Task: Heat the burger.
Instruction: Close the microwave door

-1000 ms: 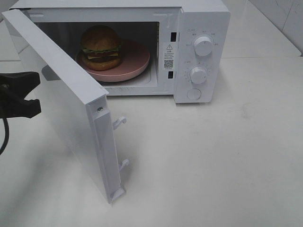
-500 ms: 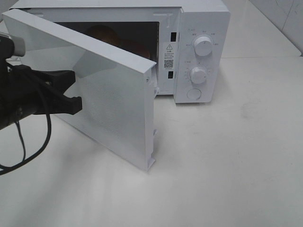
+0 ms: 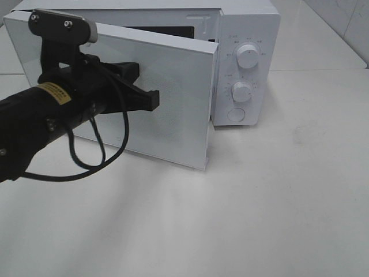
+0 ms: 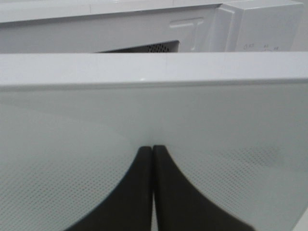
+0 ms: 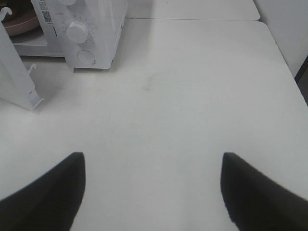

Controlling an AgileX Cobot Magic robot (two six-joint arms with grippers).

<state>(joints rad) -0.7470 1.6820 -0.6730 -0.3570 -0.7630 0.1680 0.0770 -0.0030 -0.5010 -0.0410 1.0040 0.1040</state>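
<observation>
Since half a second earlier, the microwave point(image 3: 248, 34) door point(image 3: 173, 109) had swung nearly shut, with the left gripper point(image 3: 151, 99), jaws closed, pressing its front panel. From the high camera the door hid the burger, last seen on the pink plate point(image 5: 19, 21) in the cavity. Only the right wrist view caught that plate's rim past the door's edge. Which way the burger faced could not be told. The right gripper point(image 5: 153, 187) hung wide open and empty over the table point(image 5: 192, 96).

Quick count: one boxy white microwave point(image 3: 248, 23), one white door point(image 3: 173, 115) on it, two round white dials point(image 3: 248, 56) point(image 3: 241, 92), one round white button point(image 3: 236, 114), two black claws point(image 4: 153, 149) point(image 5: 153, 192), one white table point(image 3: 277, 202).
</observation>
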